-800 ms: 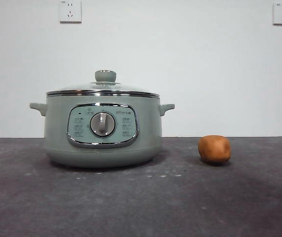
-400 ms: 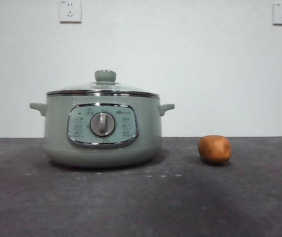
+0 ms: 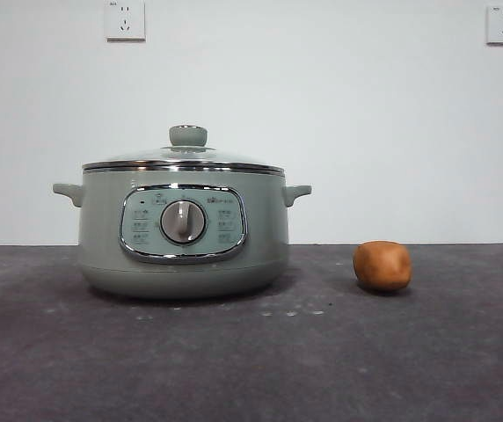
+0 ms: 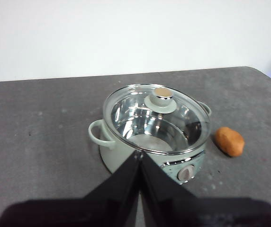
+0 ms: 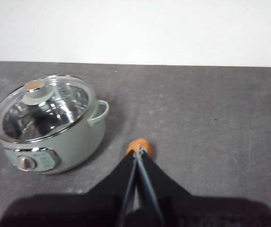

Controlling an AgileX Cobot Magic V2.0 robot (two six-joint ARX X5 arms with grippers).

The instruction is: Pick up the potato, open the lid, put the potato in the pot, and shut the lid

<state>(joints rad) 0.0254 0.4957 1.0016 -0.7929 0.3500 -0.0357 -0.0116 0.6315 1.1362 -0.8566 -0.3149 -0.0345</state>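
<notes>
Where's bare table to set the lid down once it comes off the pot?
Bare table lies in front of the pot and potato, and in the gap between them. The lid sits on the pot.

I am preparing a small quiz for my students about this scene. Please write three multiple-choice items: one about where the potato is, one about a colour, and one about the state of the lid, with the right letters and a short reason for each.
1. Where is the potato?
A. inside the pot
B. on the table beside the pot, apart from it
C. held in a gripper

2. What colour is the pot?
A. pale sage green
B. red
C. black

3. What is the state of the lid?
A. lying on the table
B. lifted by a gripper
C. closed on the pot

Answers:
1 B: the front view shows dark table between potato and pot.
2 A: its body and side handles are pale green.
3 C: its chrome rim sits on the pot's top edge, and neither the left gripper nor the right gripper touches it.
</notes>
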